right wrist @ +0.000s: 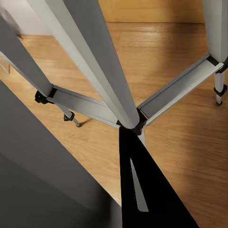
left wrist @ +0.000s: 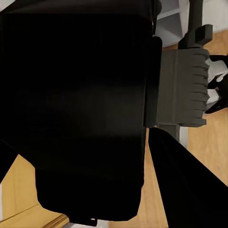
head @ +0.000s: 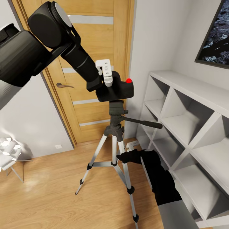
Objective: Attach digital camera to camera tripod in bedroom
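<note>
Black digital camera [head: 116, 89] sits on our camera tripod [head: 115, 140], left tool [head: 106, 76] clamping it; right tool [head: 122, 157] grips a silver leg, whose braces our right wrist view shows close up.

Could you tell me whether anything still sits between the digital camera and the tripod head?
Nothing visible does. In the head view the digital camera, held by the left gripper, sits directly over the camera tripod head, seemingly touching it.

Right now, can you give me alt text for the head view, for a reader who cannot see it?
The left gripper holds the digital camera on top of the camera tripod head, before a wooden door. The right gripper is at a tripod leg, beside white shelving.
</note>
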Available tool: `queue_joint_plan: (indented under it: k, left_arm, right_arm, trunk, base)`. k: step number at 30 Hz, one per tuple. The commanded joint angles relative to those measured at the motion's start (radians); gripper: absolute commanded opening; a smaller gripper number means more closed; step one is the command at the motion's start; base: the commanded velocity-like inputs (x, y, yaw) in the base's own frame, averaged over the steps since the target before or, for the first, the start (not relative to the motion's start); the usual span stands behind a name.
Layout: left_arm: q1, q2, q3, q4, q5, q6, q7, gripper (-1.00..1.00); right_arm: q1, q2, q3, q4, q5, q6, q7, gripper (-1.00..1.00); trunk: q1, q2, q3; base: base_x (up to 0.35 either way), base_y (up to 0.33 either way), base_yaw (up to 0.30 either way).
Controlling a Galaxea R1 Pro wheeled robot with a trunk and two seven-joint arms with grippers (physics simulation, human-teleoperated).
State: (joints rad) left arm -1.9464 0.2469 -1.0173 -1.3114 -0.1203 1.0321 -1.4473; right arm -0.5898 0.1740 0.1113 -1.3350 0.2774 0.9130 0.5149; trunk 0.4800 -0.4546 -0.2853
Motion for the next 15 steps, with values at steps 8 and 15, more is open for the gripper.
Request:
queue_joint_plan:
  k: [8,15]
  left_arm:
    - [-0.002,0.002,-0.001,0.000,-0.010,0.009,-0.012,-1.00]
    - [-0.002,0.002,0.012,0.006,-0.009,0.009,-0.013,-1.00]
  right_arm:
    - [-0.001,0.001,-0.002,0.069,0.091,-0.011,0.007,-1.00]
    - [-0.001,0.001,-0.002,0.069,0.092,-0.011,0.007,-1.00]
  trunk:
    - [0.001,-0.001,-0.002]
    - [0.001,-0.001,-0.002]
  base:
    - [0.000,0.000,0.000]
    - [0.000,0.000,0.000]
